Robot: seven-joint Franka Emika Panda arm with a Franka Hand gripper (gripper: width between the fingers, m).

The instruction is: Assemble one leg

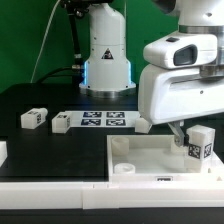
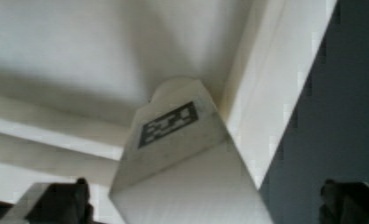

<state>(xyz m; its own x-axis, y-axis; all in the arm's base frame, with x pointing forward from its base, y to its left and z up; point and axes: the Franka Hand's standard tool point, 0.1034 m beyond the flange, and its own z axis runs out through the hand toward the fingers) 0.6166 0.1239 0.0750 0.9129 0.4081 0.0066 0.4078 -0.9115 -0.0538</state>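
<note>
No legible text; only fiducial tags [image 1: 104, 120]

Leg [image 1: 201, 142]: small white oblong block, black-and-white fiducial tag on the face toward the camera. Upright, slightly tilted, at the exterior view's right, over the near-right part of the large white panel [image 1: 150, 153]. Can't tell if its lower end touches the panel. Wrist view: same leg [image 2: 177, 140] runs lengthwise away from the camera, tag visible on its face, white panel surface behind it.
</note>
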